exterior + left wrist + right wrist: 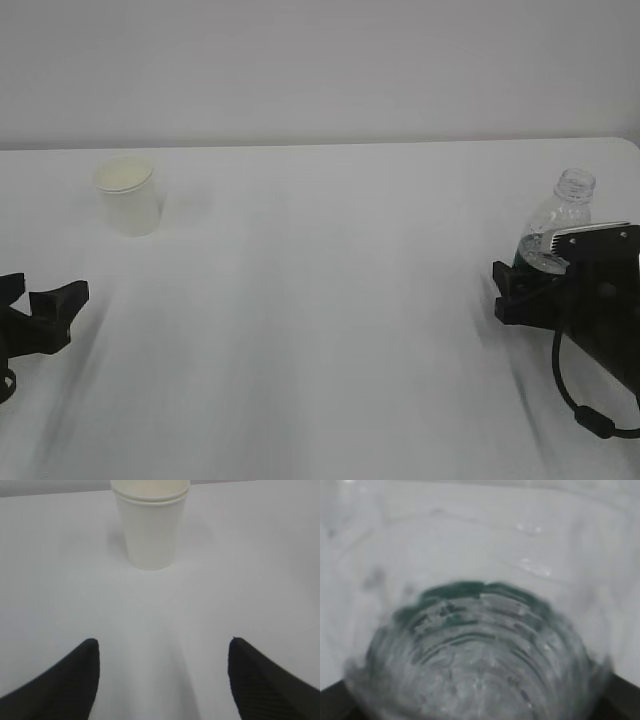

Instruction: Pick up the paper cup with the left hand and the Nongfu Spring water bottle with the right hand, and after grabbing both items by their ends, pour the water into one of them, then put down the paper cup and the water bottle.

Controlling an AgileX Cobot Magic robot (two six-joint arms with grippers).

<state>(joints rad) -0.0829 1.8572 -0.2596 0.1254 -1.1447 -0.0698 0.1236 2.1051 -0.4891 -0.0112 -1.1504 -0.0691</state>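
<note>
The white paper cup (128, 197) stands upright at the far left of the table, its inside pale cream. In the left wrist view the paper cup (151, 525) is straight ahead, well beyond the fingertips. My left gripper (45, 295) (162, 645) rests low near the front left, open and empty. The clear ribbed Nongfu Spring water bottle (565, 205) stands upright at the right, capless, its lower part between the jaws of my right gripper (535, 278). Up close, the bottle (480, 645) with its green band fills the right wrist view; only dark finger (330, 706) corners show. Whether it holds water I cannot tell.
The white table (320, 300) stretches bare between the two arms. Its far edge meets a plain grey wall. The right arm's black cable (590, 415) loops down near the front right corner.
</note>
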